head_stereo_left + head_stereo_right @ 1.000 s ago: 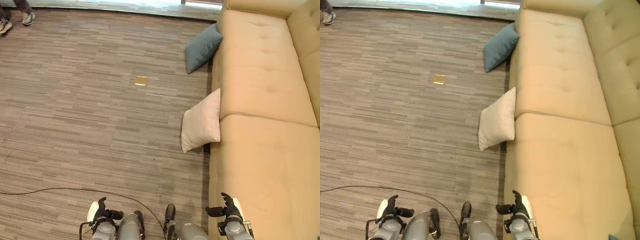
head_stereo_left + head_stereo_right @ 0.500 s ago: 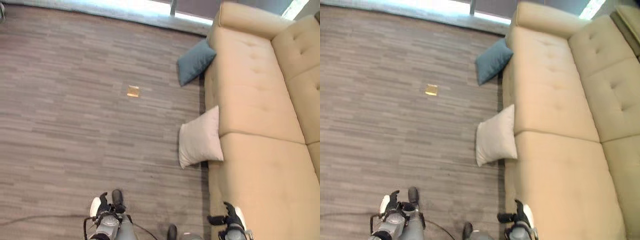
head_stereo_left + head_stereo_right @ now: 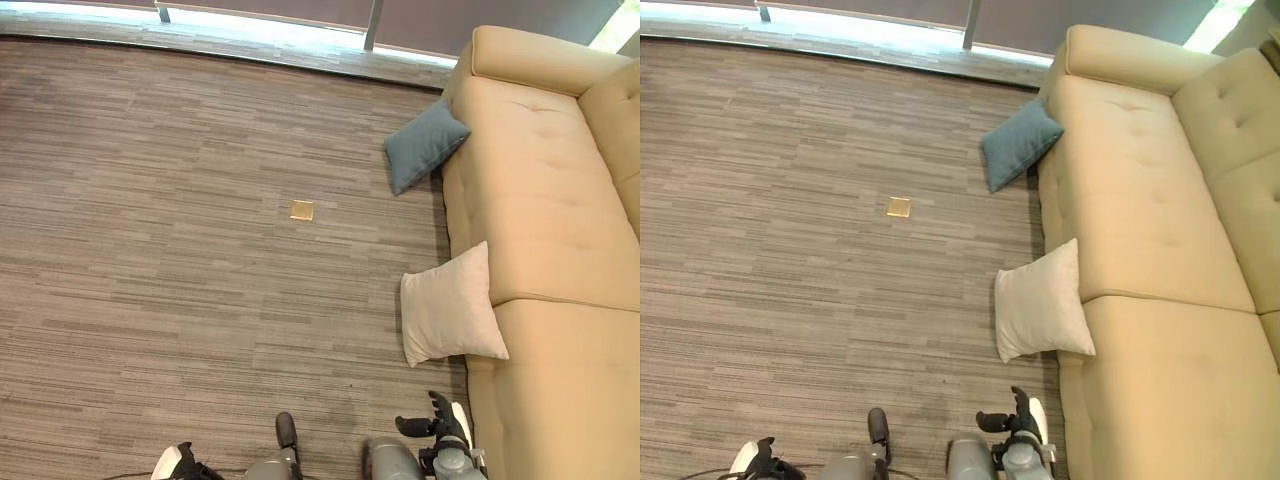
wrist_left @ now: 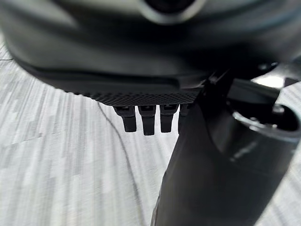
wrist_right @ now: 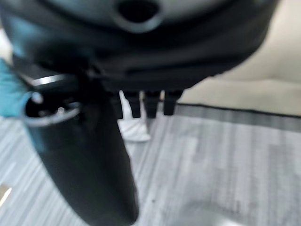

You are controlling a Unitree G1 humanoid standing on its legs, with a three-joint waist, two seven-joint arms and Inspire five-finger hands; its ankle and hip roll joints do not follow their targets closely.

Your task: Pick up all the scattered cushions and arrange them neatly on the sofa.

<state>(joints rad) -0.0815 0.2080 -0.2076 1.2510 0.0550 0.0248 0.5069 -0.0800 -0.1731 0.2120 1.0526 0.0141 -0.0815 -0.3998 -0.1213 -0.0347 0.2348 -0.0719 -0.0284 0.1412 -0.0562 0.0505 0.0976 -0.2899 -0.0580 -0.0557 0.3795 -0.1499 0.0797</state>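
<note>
A pale cream cushion (image 3: pixel 450 310) stands on the carpeted floor, leaning against the front of the beige sofa (image 3: pixel 560 220). Farther along, a blue-grey cushion (image 3: pixel 425 146) leans on the sofa front near its far arm. My right hand (image 3: pixel 440 430) hangs low just short of the cream cushion, apart from it, fingers (image 5: pixel 146 104) straight and holding nothing. My left hand (image 3: pixel 755 462) is at the lower left over bare floor, its fingers (image 4: pixel 146 120) relaxed and empty. The sofa seat carries no cushions in view.
A small brass floor plate (image 3: pixel 302 210) is set in the carpeted floor (image 3: pixel 150 250) left of the cushions. A window base (image 3: pixel 260 35) runs along the far edge of the room. Wide open floor lies to the left of the sofa.
The camera has shifted, so the sofa and cushions sit lower and farther right in view. Both cushions keep their places against the sofa. My left hand now shows lower in the picture.
</note>
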